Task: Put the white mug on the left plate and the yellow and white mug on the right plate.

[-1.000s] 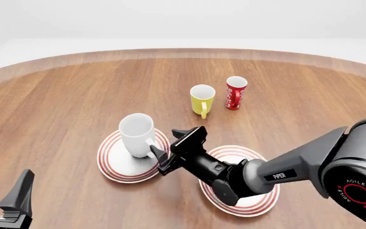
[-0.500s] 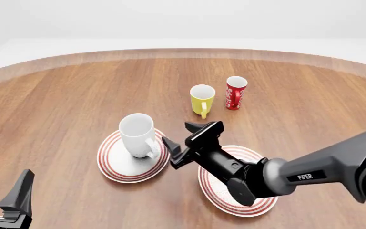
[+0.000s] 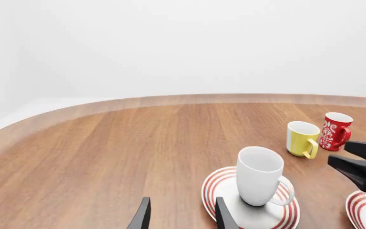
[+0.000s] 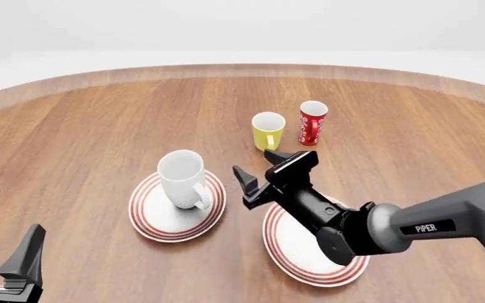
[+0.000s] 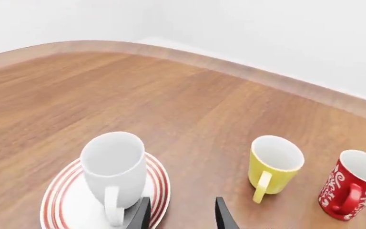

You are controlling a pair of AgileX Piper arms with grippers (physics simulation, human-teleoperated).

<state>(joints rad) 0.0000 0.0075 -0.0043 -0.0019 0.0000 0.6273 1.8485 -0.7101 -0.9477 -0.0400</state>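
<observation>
Swinging my right gripper [image 4: 257, 169] away from the white mug [image 4: 182, 178], fingers spread and empty, I leave it on the left plate [image 4: 154, 222]; next the yellow and white mug [image 4: 268, 130], still on the table beyond.

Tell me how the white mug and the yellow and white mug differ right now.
The white mug is bigger than the yellow and white mug. It is white all over; the other is yellow outside, white inside. It stands on the left plate; the other stands on bare table. Both are upright, with loop handles.
</observation>
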